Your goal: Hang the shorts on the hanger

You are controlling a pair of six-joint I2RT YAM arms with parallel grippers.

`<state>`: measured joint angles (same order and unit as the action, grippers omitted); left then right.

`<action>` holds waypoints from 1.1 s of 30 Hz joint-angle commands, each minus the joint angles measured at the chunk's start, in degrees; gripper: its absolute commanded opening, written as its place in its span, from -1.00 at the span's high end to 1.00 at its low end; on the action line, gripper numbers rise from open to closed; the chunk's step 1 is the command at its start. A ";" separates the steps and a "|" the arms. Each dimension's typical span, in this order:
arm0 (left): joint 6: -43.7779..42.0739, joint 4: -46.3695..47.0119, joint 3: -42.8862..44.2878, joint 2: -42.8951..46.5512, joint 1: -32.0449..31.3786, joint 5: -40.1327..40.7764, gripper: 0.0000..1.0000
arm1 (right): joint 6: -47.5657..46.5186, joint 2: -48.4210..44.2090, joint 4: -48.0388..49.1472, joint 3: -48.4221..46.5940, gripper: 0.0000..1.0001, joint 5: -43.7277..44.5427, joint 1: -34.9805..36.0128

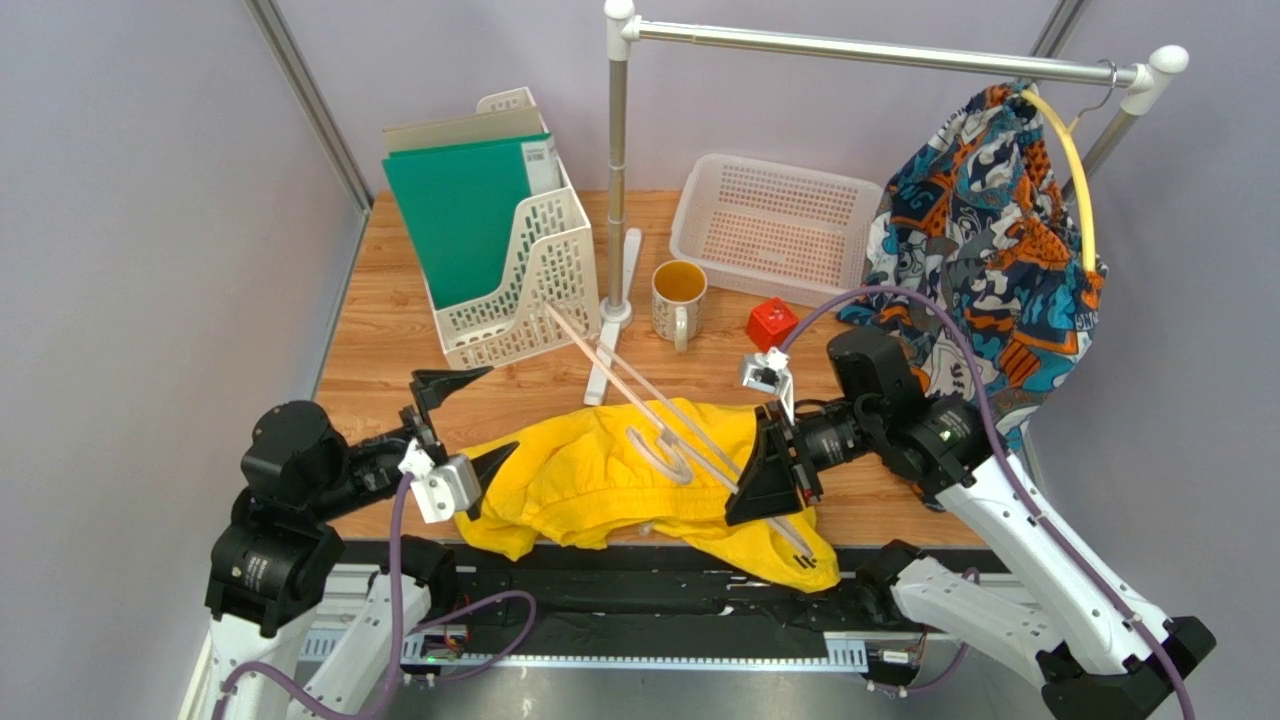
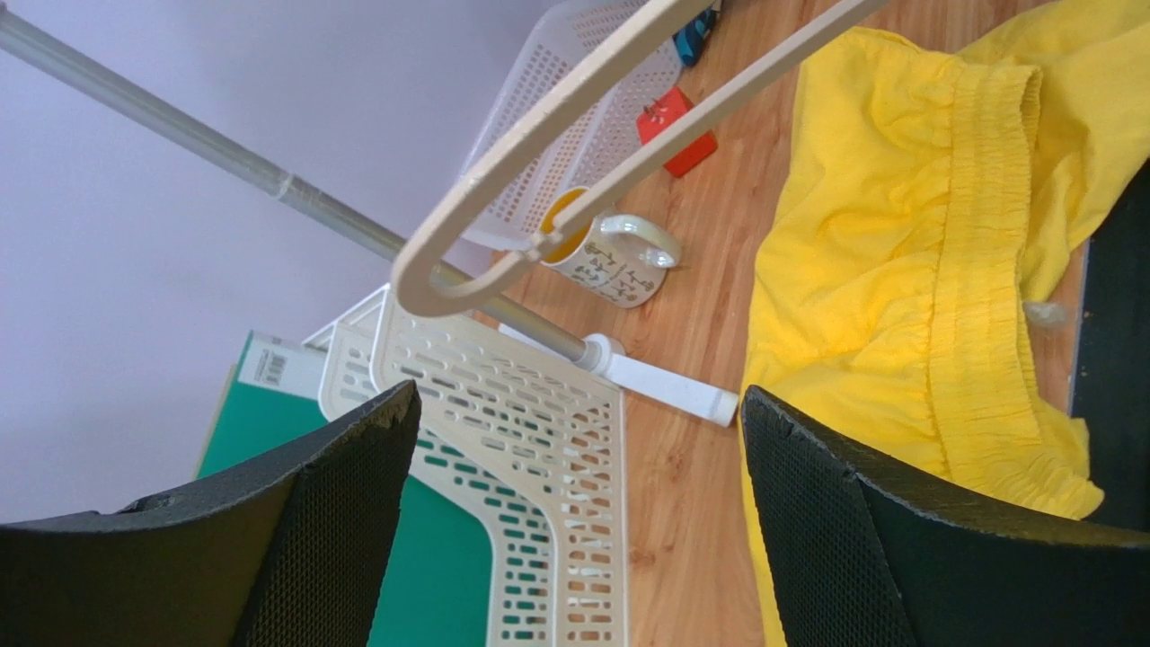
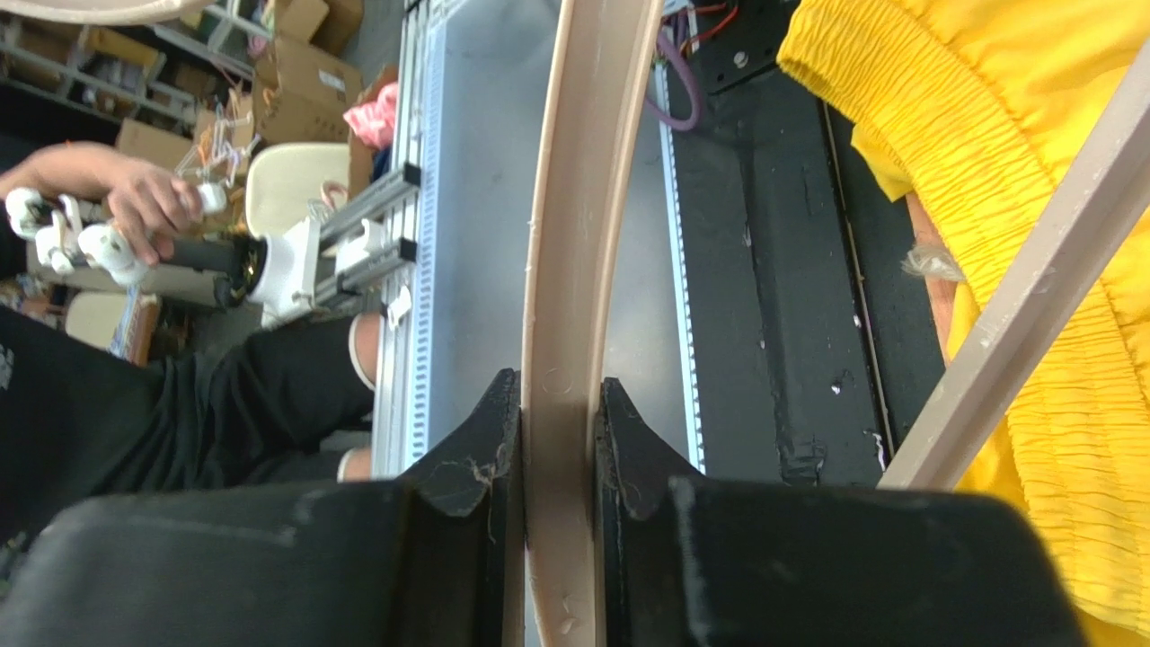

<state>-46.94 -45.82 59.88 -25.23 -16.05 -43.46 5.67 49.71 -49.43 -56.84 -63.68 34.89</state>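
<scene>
Top external: folders in rack; right gripper grasping hanger, left gripper agape.

The left gripper is wide open, its arm bent low. The right gripper pinches the hanger tight, its arm stretched leftward.

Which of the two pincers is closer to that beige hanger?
Right. The right pincer is shut on the hanger; the left pincer hangs open beside the yellow shorts, not touching the hanger.

mug beside red cube, white basket behind (patterned garment hanging right).
</scene>
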 commanded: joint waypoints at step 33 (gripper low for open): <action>2.89 -7.97 -5.74 -12.91 -13.13 1.63 1.00 | -21.93 9.36 -3.86 -16.55 -0.63 30.43 14.59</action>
<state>-54.87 -55.48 52.56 -37.87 -28.91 -40.36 -15.68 62.11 -61.80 -68.64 -45.74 49.47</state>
